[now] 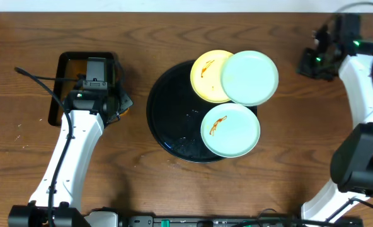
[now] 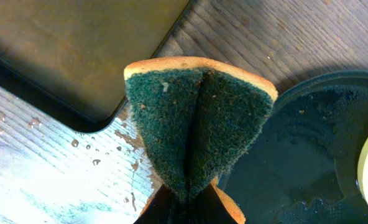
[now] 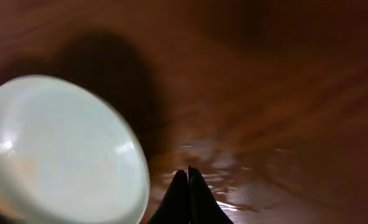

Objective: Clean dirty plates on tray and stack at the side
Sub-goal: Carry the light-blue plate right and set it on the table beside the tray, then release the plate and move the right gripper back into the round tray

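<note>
Two robot arms work at a wood-grain tabletop. The left pincer is clamped tight on a folded sponge, green scouring side outward with a tan edge, which sticks out ahead of its fingers. Just beyond and to the left of this pincer sits a rectangular tray of brownish liquid. Water drops dot the wood beneath the pincer. To its right, close by, begins the round black tray, whose surface looks wet. The three plates lie on the far side of that tray from the left pincer. The yellow plate carries an orange smear, the upper mint plate overlaps it and looks clean from above, and the lower mint plate is also smeared. The right pincer is fully closed and holds nothing; it hangs over bare wood, with a pale mint plate blurred off to its left. Judging by this, the task is at an early stage: at least two plates need scrubbing, and no plate is stacked on the tabletop beside the tray yet.
</note>
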Available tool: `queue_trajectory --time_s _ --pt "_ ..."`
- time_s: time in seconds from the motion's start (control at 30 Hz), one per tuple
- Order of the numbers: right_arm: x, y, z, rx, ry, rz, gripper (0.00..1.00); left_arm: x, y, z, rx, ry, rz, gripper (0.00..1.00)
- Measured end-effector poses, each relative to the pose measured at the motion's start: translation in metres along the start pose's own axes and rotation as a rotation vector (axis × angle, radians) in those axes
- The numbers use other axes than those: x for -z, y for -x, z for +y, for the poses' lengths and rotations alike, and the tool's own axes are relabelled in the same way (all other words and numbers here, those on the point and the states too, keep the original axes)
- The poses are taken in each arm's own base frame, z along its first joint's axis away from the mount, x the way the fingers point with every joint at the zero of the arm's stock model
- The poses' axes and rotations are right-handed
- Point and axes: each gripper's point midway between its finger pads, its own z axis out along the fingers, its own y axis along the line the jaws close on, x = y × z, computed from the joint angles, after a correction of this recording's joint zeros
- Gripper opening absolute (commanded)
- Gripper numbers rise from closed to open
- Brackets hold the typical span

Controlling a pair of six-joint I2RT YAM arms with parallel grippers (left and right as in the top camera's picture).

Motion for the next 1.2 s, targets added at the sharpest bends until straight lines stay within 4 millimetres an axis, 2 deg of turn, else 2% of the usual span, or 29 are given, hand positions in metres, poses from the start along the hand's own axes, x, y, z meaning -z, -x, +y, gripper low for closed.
queue_trajectory --time_s 0.07,0.13,0.2,0.27,0.47,0.57,0.63,0.73,0.97,1.2 --pt "-0.003 -0.003 -0.019 -0.052 -0.018 0.008 0.06 0.0 0.0 0.0 0.0 0.0 0.0 0.08" --pt "-0.005 -0.006 -0.028 -0.081 -0.023 0.016 0.15 0.0 0.0 0.0 0.0 0.0 0.0 0.08" --pt "-0.006 -0.009 -0.028 -0.085 -0.014 0.025 0.29 0.0 0.0 0.0 0.0 0.0 0.0 0.08" --pt "-0.007 -0.011 -0.022 -0.074 -0.001 0.035 0.48 0.0 0.0 0.0 0.0 -0.001 0.0 0.08" --pt "-0.014 -0.023 0.001 -0.03 0.024 0.068 0.52 0.0 0.0 0.0 0.0 0.0 0.0 0.08" --pt "-0.021 -0.037 0.014 -0.001 0.035 0.104 0.61 0.0 0.0 0.0 0.0 0.0 0.0 0.08" --pt "-0.026 -0.05 0.027 0.021 0.058 0.137 0.66 0.0 0.0 0.0 0.0 -0.001 0.0 0.08" --pt "-0.03 -0.063 0.05 0.063 0.098 0.167 0.66 0.0 0.0 0.0 0.0 -0.002 -0.002 0.08" --pt "-0.039 -0.079 0.118 0.158 0.127 0.136 0.7 0.0 0.002 -0.002 0.001 -0.007 -0.007 0.08" --pt "-0.045 -0.094 0.149 0.098 -0.014 0.052 0.71 0.0 0.002 -0.002 0.001 -0.007 -0.007 0.08"
